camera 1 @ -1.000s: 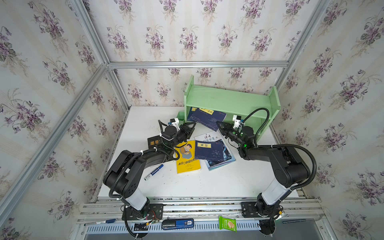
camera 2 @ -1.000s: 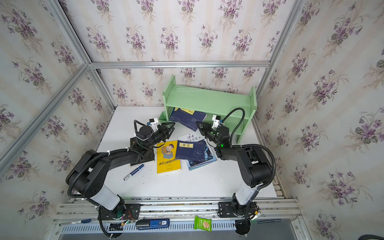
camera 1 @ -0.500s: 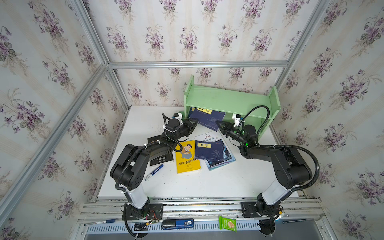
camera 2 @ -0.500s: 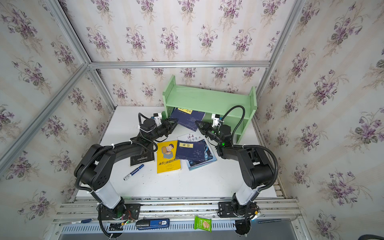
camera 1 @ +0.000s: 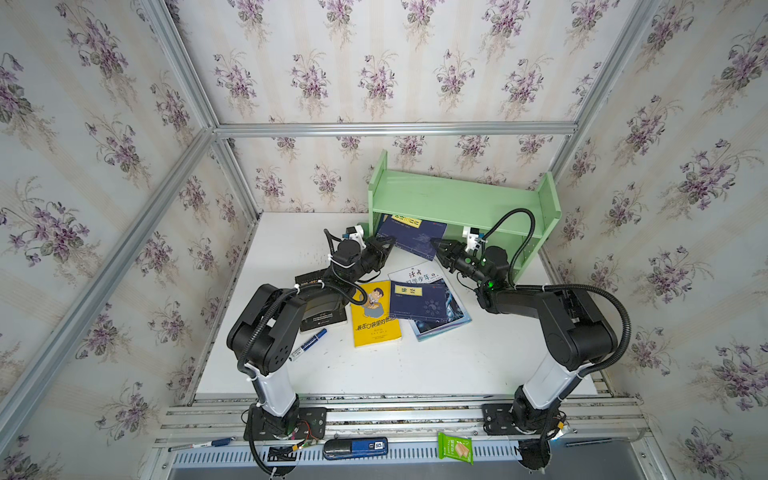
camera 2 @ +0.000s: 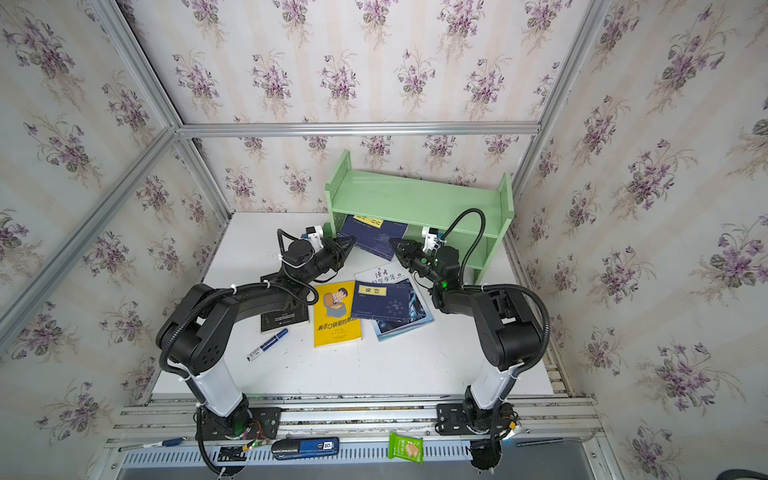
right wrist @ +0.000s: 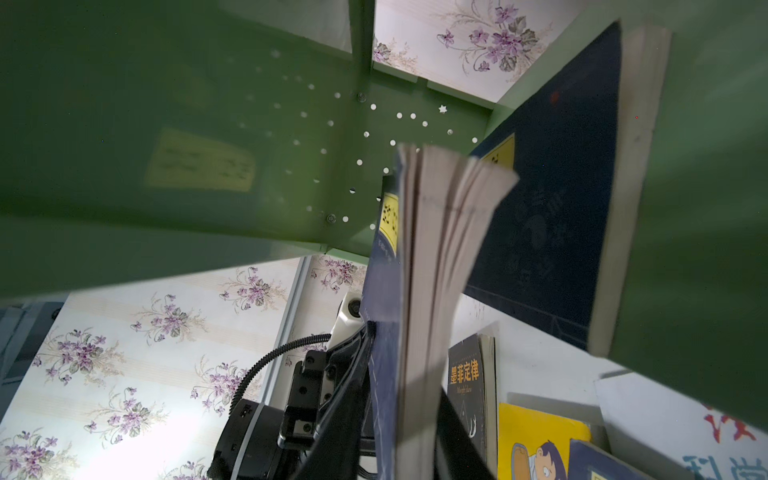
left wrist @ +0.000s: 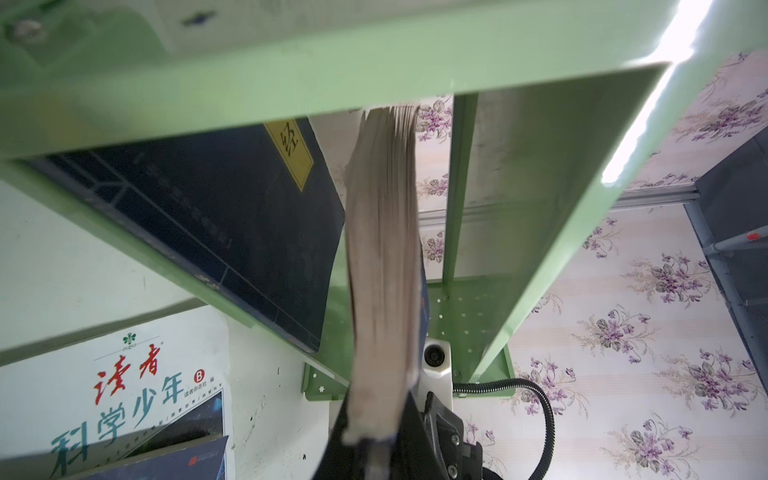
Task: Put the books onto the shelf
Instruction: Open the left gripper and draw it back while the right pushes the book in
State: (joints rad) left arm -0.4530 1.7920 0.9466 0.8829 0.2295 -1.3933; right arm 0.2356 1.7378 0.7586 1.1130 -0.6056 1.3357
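The pale green shelf (camera 1: 457, 199) (camera 2: 415, 195) stands at the back. A navy book (camera 1: 415, 239) (camera 2: 372, 237) tilts out of its lower tier, between my two grippers. My left gripper (camera 1: 386, 245) (left wrist: 374, 432) is shut on the book's page edge (left wrist: 382, 249). My right gripper (camera 1: 435, 245) (right wrist: 415, 415) has the same book (right wrist: 432, 270) between its fingers; how tightly is unclear. A second navy book (left wrist: 199, 216) (right wrist: 552, 199) leans inside the shelf. A yellow book (camera 1: 375, 313), a navy book (camera 1: 419, 299) on a white-blue one (camera 1: 446, 322) and a black book (camera 1: 322, 311) lie on the table.
A blue marker pen (camera 1: 307, 338) lies beside the black book. On the front rail sit a green snack packet (camera 1: 456, 447) and a blue device (camera 1: 355, 447). Papered walls with metal posts close in the table on three sides.
My left gripper was already at the navy book by the shelf and has moved a little and closed on its edge. The right gripper has stayed at the book's other side.
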